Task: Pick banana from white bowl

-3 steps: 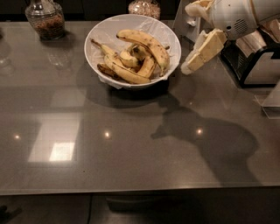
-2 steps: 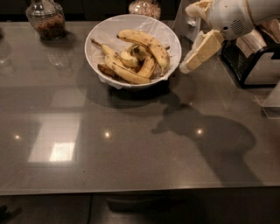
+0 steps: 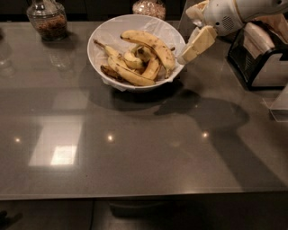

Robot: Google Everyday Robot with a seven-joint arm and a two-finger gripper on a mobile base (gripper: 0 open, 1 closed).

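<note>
The white bowl stands at the back middle of the grey counter and holds several bananas. The banana, the biggest one, long, curved and speckled, lies on top of the pile towards the bowl's right side. Slimmer yellow bananas and a small dark one lie under and left of it. My gripper is just outside the bowl's right rim, level with it. It is open and empty, and its lower cream finger points down-left at the rim.
A glass jar with brown contents stands at the back left. A second jar stands behind the bowl. A black and white appliance is at the right, with a clear object in front of it.
My gripper has moved a little up and to the left, closer to the bowl's right rim. The bowl and bananas have not moved.
</note>
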